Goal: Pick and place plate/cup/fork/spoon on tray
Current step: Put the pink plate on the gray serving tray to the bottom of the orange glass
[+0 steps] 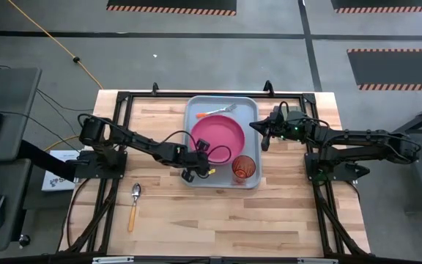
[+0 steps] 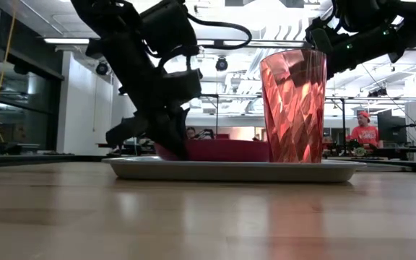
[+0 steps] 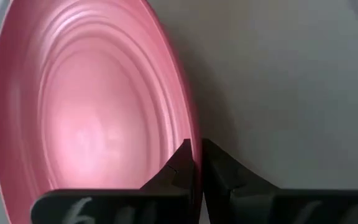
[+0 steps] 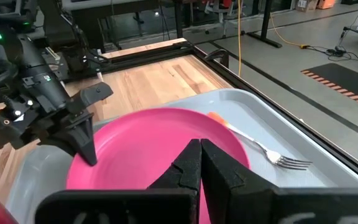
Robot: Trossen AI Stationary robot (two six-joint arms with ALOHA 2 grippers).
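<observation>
The pink plate (image 1: 218,136) lies in the grey-blue tray (image 1: 196,110), with the fork (image 1: 218,112) at the tray's far side and the red cup (image 1: 244,169) upright at its near right corner. The spoon (image 1: 135,204) lies on the table at the near left, outside the tray. My left gripper (image 1: 200,152) is shut on the plate's near-left rim; it also shows in the low view (image 2: 166,141). My right gripper (image 4: 201,154) is shut and empty above the tray's right edge (image 1: 264,132), clear of the plate. My left gripper pinches the plate's rim (image 3: 194,146) between its two fingers, one finger (image 3: 178,167) over the plate's inner face and the other (image 3: 222,168) on the outer side. The fingers come slanting down from the table's left. The plate (image 2: 222,150) looks to rest in the tray.
The tray's raised rim (image 2: 230,170) runs around the plate, cup and fork. The cup stands close to the plate's near right side. Bare wood table lies near and to the left of the tray. A person (image 2: 365,130) sits far behind the table.
</observation>
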